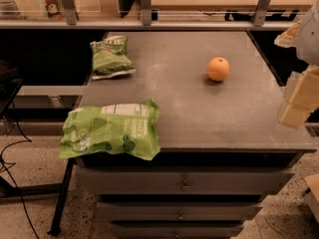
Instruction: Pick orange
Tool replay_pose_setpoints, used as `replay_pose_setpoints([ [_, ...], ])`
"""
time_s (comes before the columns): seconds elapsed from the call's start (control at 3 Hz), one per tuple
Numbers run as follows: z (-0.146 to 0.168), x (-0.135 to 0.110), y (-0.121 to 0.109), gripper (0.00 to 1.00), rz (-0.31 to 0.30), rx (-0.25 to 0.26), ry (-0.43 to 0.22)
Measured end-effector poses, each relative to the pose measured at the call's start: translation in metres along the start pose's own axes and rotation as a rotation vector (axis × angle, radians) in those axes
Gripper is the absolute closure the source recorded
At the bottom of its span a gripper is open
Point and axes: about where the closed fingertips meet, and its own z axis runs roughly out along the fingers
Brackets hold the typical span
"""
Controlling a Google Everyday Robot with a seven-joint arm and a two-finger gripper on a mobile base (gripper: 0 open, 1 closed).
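Note:
The orange (218, 68) is a small round fruit resting on the grey tabletop (199, 113), right of centre and towards the back. My gripper (297, 103) hangs at the right edge of the view, over the table's right side. It is to the right of the orange and nearer the front, well apart from it and holding nothing I can see.
A large green snack bag (112, 129) lies at the front left corner, overhanging the edge. A smaller green bag (110, 58) lies at the back left. Drawers (184, 183) sit under the tabletop. A railed shelf (144, 14) runs behind. Cables (10, 153) trail on the floor at left.

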Motion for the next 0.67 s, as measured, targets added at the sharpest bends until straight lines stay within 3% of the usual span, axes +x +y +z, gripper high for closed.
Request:
replay_pose_setpoints([
  [0.33, 0.001, -0.003, -0.007, 0.0, -0.002, 0.012, -0.001],
  [0.67, 0.009, -0.012, -0.033, 0.0, -0.023, 0.025, -0.024],
])
